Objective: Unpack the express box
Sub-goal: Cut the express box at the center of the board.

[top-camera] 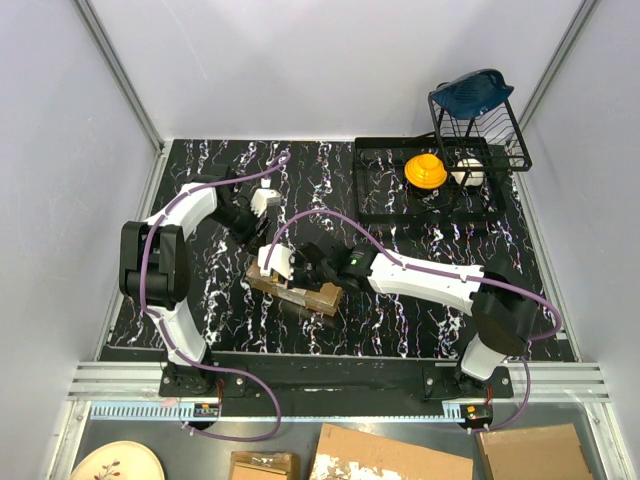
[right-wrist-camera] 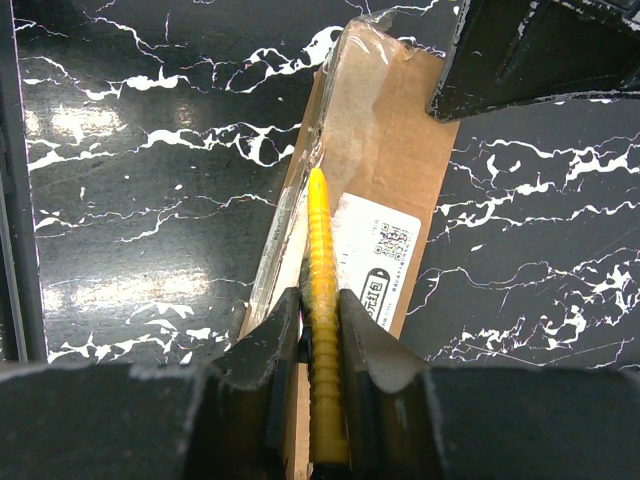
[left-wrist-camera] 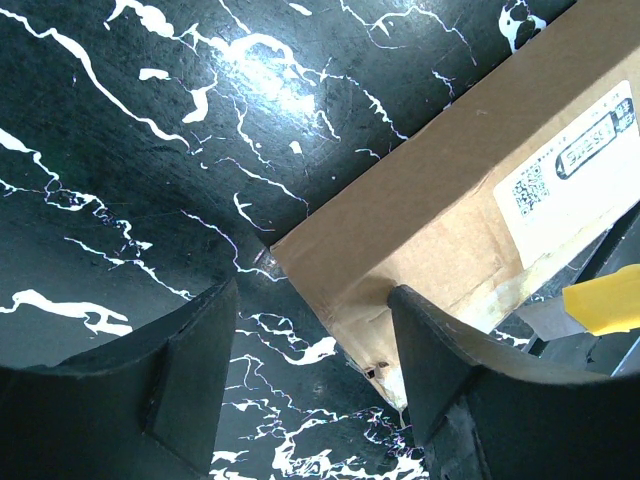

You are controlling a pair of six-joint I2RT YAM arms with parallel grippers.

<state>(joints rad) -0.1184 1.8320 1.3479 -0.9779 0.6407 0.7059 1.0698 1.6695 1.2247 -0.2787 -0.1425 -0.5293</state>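
Mid-table, toward the near edge: express box [top-camera: 297, 288] lies flat on the table [top-camera: 400, 330], label up, taped seam exposed. Right gripper [right-wrist-camera: 320, 330] is clamped on a yellow utility knife [right-wrist-camera: 320, 260], whose tip lies along the box's taped long edge, probably to slit the tape. Left gripper [left-wrist-camera: 312, 300] has its jaws apart, straddling the box's corner at the end the knife points toward; contact unclear. Judged: placed to brace the box against the cut. Box sits directly beneath both grippers.

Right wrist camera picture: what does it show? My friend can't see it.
The right gripper pinches a yellow ridged utility knife, pointing it along a long brown cardboard box with clear tape and a white label. The box lies on a black, white-veined table.
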